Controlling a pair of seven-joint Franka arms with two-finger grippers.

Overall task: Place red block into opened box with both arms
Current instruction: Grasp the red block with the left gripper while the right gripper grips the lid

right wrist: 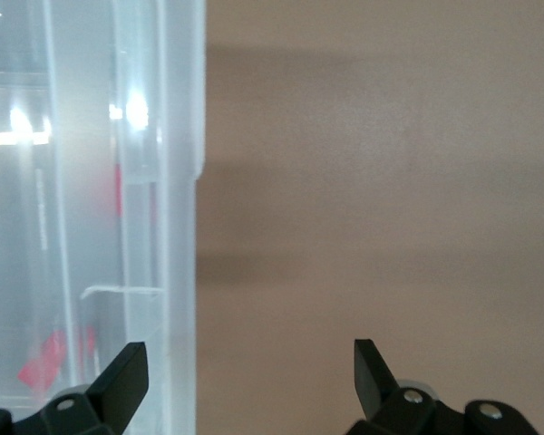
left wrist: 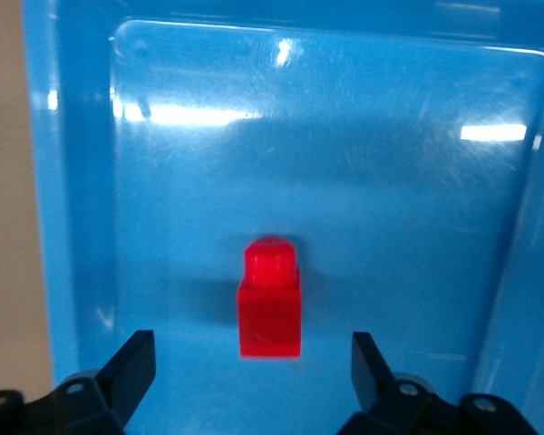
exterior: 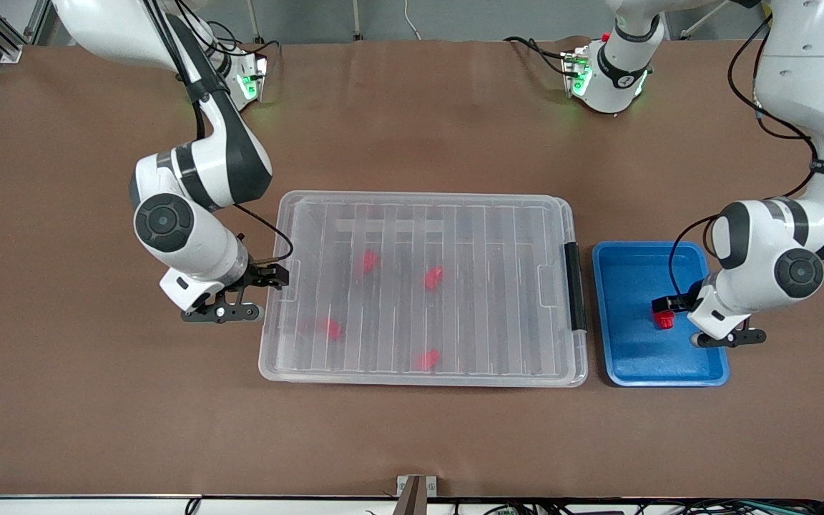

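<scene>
A small red block lies in the blue tray at the left arm's end of the table. My left gripper is low over the tray and open. The block sits between its fingers, touching neither. The clear box stands mid-table with its ribbed lid lying on it. Several red blocks show through the lid. My right gripper is open at the box's end toward the right arm, one finger over the rim and one over the table.
A black latch sits on the box's end beside the blue tray. Brown table surrounds the box and the tray. Both arm bases stand along the table edge farthest from the front camera.
</scene>
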